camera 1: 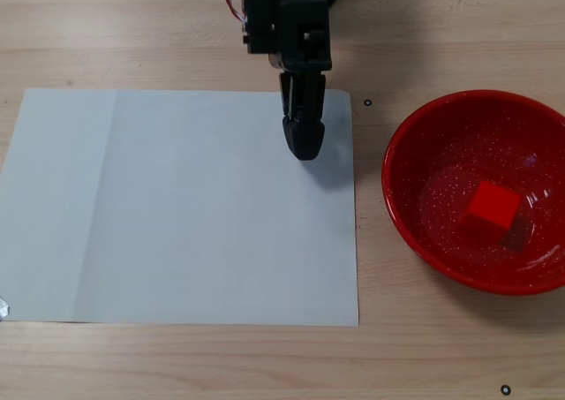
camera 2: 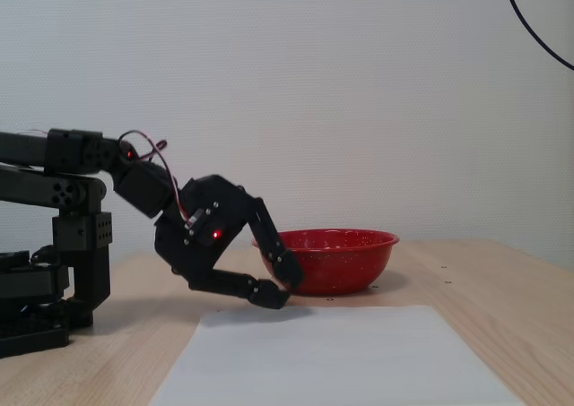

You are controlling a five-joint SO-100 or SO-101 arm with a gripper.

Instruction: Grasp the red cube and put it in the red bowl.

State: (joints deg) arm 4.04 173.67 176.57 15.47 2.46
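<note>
1. Light wooden tabletop (camera 1: 177, 29) is carrying all items; a plain pale wall is forming the background in the side fixed view.
2. Task status: the red cube (camera 1: 493, 204) is sitting inside the red bowl (camera 1: 397, 215), on the speckled floor right of centre in the top fixed view. Judged from this placement, the deposit step is complete and nothing of the transfer is left; at most the arm is due to park.
3. Gripper condition: the gripper (camera 1: 305, 144) is carrying nothing. In the side fixed view the gripper (camera 2: 280, 291) is showing its two fingertips close together, nearly touching, just above the sheet edge; from above the fingers are reading as one dark mass, so a fine gap cannot be ruled out.
4. Gripper position: it is hovering over the upper right part of the white paper sheet (camera 1: 177, 215), well apart from the bowl and clear of its rim.
5. Arm posture: the arm (camera 2: 54, 155) is lying low and folded toward its base at the left of the side fixed view.
6. Surroundings: small black ring marks (camera 1: 368, 102) are showing on the wood near the sheet corner and at the lower right (camera 1: 505, 389).
7. Obstructions: nothing is standing between gripper and bowl
</note>
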